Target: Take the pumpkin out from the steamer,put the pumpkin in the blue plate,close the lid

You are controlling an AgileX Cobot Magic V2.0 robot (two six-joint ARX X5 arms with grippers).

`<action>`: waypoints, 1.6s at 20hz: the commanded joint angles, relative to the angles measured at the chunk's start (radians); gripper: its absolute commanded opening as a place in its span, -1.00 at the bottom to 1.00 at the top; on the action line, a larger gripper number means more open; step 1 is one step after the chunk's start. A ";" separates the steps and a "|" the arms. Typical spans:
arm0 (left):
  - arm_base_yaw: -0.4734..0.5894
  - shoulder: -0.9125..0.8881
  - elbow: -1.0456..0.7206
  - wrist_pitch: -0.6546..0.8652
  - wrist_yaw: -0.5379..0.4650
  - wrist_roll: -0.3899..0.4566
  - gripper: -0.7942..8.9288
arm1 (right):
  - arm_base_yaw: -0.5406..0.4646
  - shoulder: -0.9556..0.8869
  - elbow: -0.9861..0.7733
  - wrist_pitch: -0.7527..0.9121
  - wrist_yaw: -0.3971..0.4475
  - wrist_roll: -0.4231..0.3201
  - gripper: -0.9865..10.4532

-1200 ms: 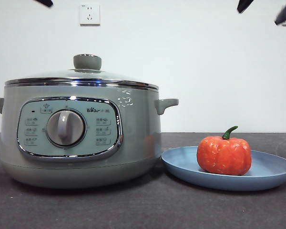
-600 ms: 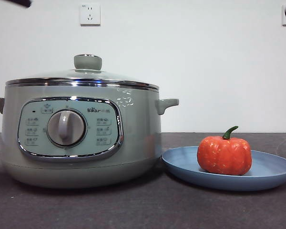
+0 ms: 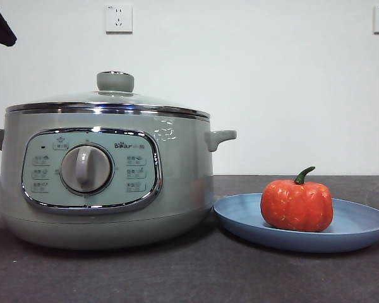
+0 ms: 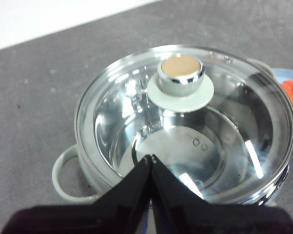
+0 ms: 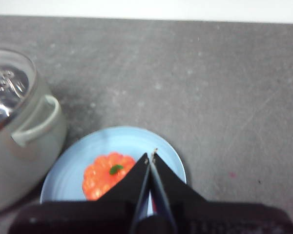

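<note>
While both arms have drawn further aside, left claw (image 4: 151, 157) closed, right claw (image 5: 150, 155) closed — pumpkin (image 3: 297, 205), lid (image 3: 107, 101) unmoved.

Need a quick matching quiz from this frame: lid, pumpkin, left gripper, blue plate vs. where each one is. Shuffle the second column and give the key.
Things:
1. lid
2. pumpkin
3. left gripper
4. blue plate

Places:
A. on the table beside the steamer
B. above the steamer, jaws shut
C. seated on the steamer's rim
D. on the plate

Pairs: 1-C, 2-D, 3-B, 4-A
</note>
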 commanded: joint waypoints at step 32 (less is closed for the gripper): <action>0.447 -0.649 -0.658 0.245 0.105 -0.042 -0.84 | 0.001 -0.003 -0.005 -0.039 0.003 0.012 -0.86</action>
